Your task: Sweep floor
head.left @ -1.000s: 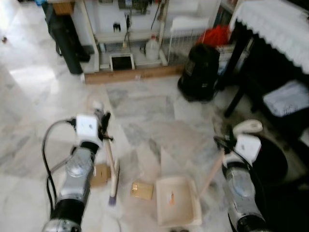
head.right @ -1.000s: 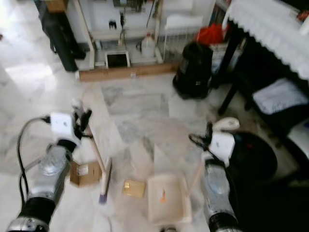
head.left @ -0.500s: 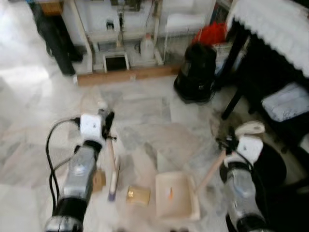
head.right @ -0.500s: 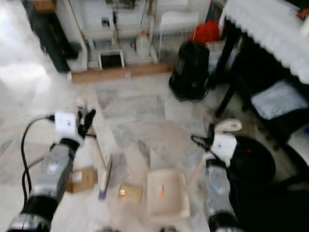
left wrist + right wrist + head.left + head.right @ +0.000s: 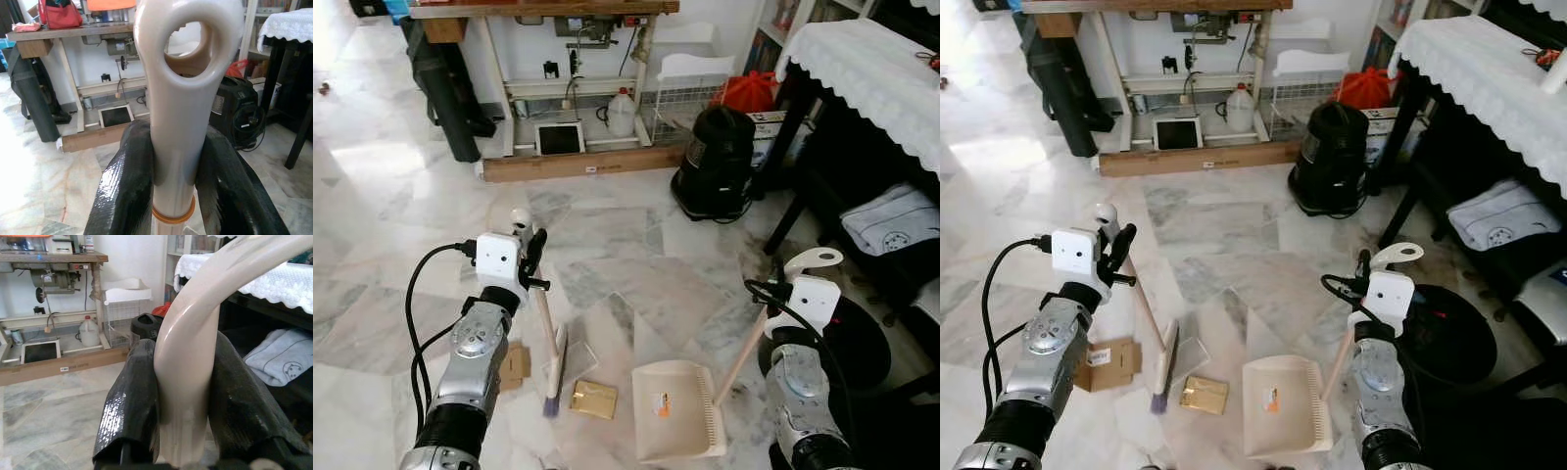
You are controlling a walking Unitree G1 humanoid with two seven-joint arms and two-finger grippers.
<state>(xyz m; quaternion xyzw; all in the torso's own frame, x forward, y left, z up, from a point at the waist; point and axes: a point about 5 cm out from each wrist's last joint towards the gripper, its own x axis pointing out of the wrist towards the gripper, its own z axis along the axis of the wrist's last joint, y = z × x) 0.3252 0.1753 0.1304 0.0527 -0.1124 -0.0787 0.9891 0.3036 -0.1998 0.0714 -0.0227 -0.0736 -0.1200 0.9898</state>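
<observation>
The brush stands with its bristles on the marble floor, between an open cardboard box and a small tan packet. Your left gripper is clamped on the brush's pale handle just below its hanging loop. The dustpan sits flat just beside the packet; your right gripper is closed around its handle top. Both tools look light, rigid plastic, smooth enough to twist in the fingers. The litter looks light and likely to skid; sweep gently.
</observation>
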